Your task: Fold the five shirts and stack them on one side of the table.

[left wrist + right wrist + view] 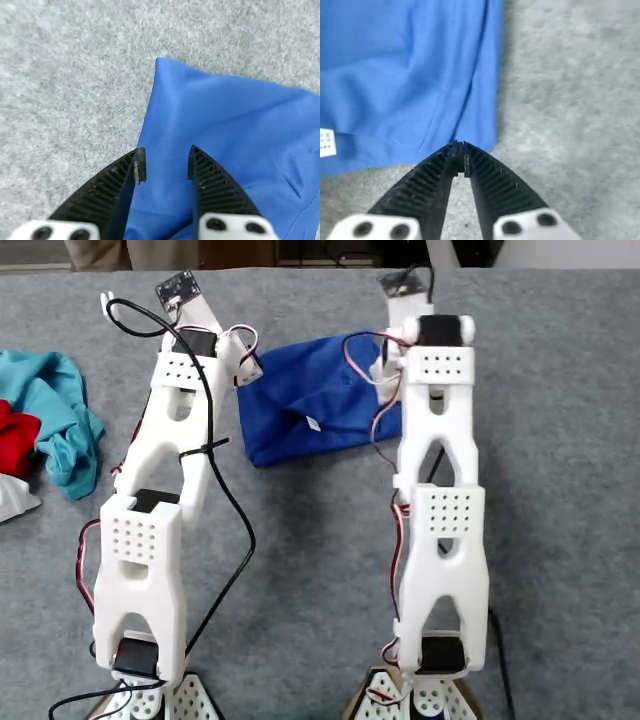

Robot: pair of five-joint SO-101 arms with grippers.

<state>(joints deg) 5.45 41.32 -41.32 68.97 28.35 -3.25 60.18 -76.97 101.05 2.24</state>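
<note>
Checking in from the remote station. The blue shirt (300, 410) lies on the grey tabletop (560, 390) at the far side, between the two arms' front ends, bunched into a rough rectangle with a small white label showing on it. In the high view its near edge runs at a slant.

The left pincer (166, 164) hangs over one edge of the blue shirt (225, 125) near a corner. Its fingers are apart with nothing in the gap, one fingertip (140, 165) about at the cloth's border and the other over the blue.

The right pincer (460, 151) is at the opposite side of the blue shirt (395, 75), with its fingers pressed together at the hem, close to a corner. I can't tell whether any cloth is caught between them.

Over at the tabletop's left edge there's a loose pile: a teal shirt (60, 420) crumpled up, a red shirt (15, 430) touching it, and a bit of a white shirt (12, 498) just below them. That pile sits well apart from the blue one.
</note>
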